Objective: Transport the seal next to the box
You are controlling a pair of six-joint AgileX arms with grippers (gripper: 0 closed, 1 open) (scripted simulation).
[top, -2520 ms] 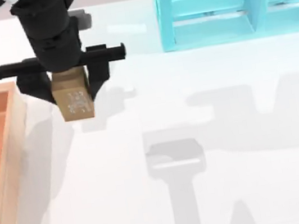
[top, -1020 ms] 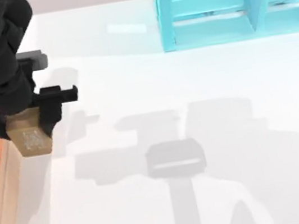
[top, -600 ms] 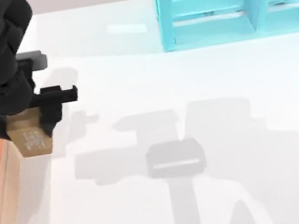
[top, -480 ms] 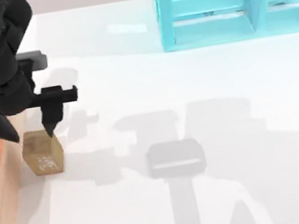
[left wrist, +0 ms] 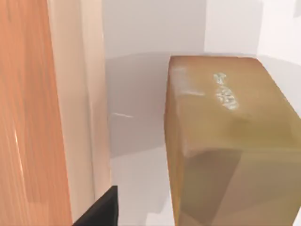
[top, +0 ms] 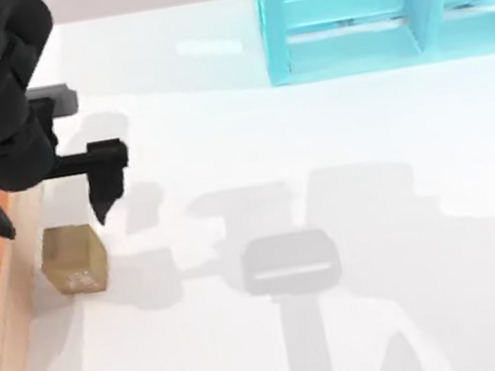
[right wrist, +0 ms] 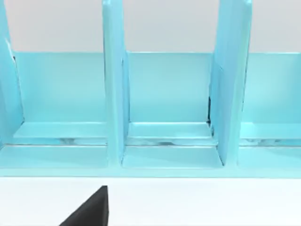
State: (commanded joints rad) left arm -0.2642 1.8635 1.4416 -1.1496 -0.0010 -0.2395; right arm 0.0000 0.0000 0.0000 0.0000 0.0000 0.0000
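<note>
The seal (top: pixel 74 260), a small tan-brown block with faint whitish marks, rests on the white table just right of the box's light rim (top: pixel 19 278). My left gripper (top: pixel 50 215) hovers directly above it, open, its two black fingers spread wider than the block and apart from it. In the left wrist view the seal (left wrist: pixel 225 141) stands close beside the box rim (left wrist: pixel 80 117), with a narrow strip of table between them, and the orange-brown floor (left wrist: pixel 23 117) lies beyond the rim. My right arm is parked facing the turquoise frame.
A turquoise shelf-like frame (top: pixel 388 3) stands at the back right of the table; the right wrist view looks into its compartments (right wrist: pixel 169 94). Arm shadows fall across the white table in the middle and right.
My left gripper has opened and let go of the seal. The block has dropped to the table beside the box rim, and the fingers have spread wider.
</note>
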